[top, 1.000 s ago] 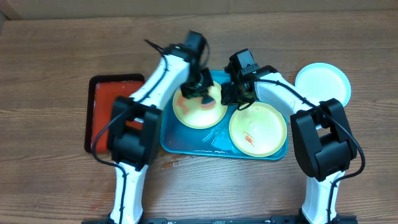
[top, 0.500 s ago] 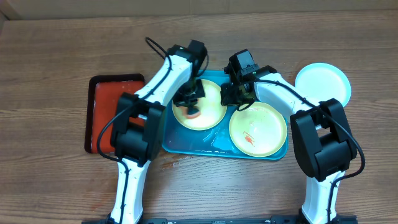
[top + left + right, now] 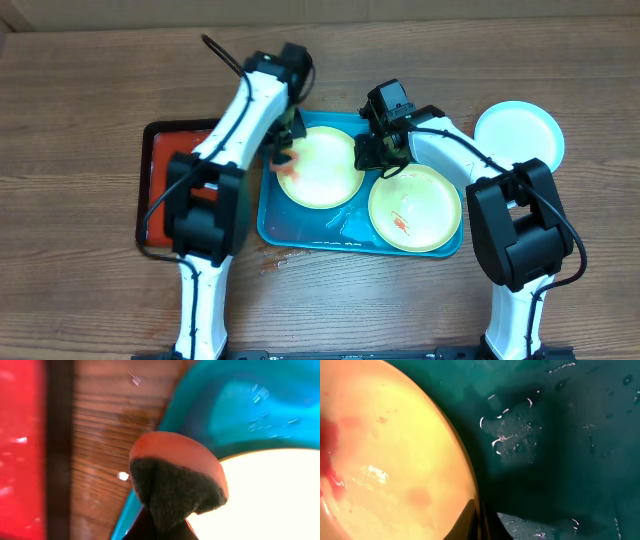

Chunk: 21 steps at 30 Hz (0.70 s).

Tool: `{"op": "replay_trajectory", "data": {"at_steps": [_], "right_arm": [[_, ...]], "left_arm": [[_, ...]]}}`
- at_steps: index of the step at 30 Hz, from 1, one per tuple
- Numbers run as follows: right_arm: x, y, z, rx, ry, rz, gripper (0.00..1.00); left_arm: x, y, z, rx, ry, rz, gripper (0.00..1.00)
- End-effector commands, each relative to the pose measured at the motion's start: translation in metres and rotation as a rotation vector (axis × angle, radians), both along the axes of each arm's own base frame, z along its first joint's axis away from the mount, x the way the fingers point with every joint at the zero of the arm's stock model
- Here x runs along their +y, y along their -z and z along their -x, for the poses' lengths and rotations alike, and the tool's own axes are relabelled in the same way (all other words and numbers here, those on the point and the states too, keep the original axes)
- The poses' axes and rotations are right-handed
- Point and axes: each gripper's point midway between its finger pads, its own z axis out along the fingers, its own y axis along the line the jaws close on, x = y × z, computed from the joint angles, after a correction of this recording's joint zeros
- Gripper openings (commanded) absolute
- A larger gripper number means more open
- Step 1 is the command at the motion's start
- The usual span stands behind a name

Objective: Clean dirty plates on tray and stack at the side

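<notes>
Brown wood-grain runs across the broad table. On it lies the large turquoise rectangular plastic tray, with a smaller red tray with a black rim just to its left.

Two pale yellow-green round plastic plates sit side by side in the turquoise tray. The left yellow-green plate looks free of red; the right yellow-green plate carries red smears near its middle. A whitish round plate with a light blue rim rests on the table beyond the tray's right end, probably the start of the stack.

The left gripper is clamped on an orange sponge with a dark scouring face, poised over the left plate's left rim and the tray's edge. The right gripper sits low between the two plates, at the rim of the left one; I cannot tell whether its fingers pinch that rim.

The step in hand seems to be scrubbing the left plate, at the end of an outward stroke. Next the sponge should probably go back to the red tray, while the cleaned plate needs carrying to the whitish plate.

Half a second ago the sponge was on the plate's left-centre; it has since swept out to the rim. The right arm and all three plates have not shifted.
</notes>
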Motion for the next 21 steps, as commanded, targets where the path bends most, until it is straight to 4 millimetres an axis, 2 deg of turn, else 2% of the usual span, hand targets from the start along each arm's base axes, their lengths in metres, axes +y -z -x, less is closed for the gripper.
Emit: {"op": "replay_trajectory", "data": {"at_steps": [1,4,7,8,11,15,17,18,21], "right_arm": [[-0.001,-0.029,-0.016,-0.086,-0.022,0.018,0.04],[-0.003,-0.055,-0.023,-0.186,-0.056,0.092,0.04],[-0.010,-0.088,-0.027,-0.299,-0.056,0.224,0.04],[-0.013,-0.097,-0.029,-0.332,-0.047,0.265,0.04],[-0.023,-0.142,-0.032,-0.494,-0.001,0.461,0.04],[-0.025,-0.192,-0.030,-0.682,-0.045,0.718,0.04],[-0.024,-0.213,-0.027,-0.760,-0.071,0.859,0.04],[-0.020,-0.230,-0.025,-0.819,-0.116,0.982,0.04],[-0.006,-0.250,-0.019,-0.873,-0.249,1.145,0.04]], "left_arm": [[0.015,-0.086,-0.010,-0.183,-0.065,0.095,0.04],[0.038,-0.107,-0.001,-0.196,-0.109,0.092,0.04],[0.066,-0.114,0.011,-0.162,-0.133,0.072,0.04],[0.073,-0.114,0.014,-0.145,-0.131,0.065,0.04],[0.108,-0.110,0.026,-0.090,-0.149,-0.006,0.04],[0.141,-0.103,0.035,-0.049,-0.200,-0.041,0.04],[0.152,-0.100,0.038,-0.038,-0.234,-0.033,0.04],[0.162,-0.099,0.040,-0.032,-0.262,-0.029,0.04],[0.172,-0.098,0.042,-0.029,-0.288,-0.029,0.04]]}}
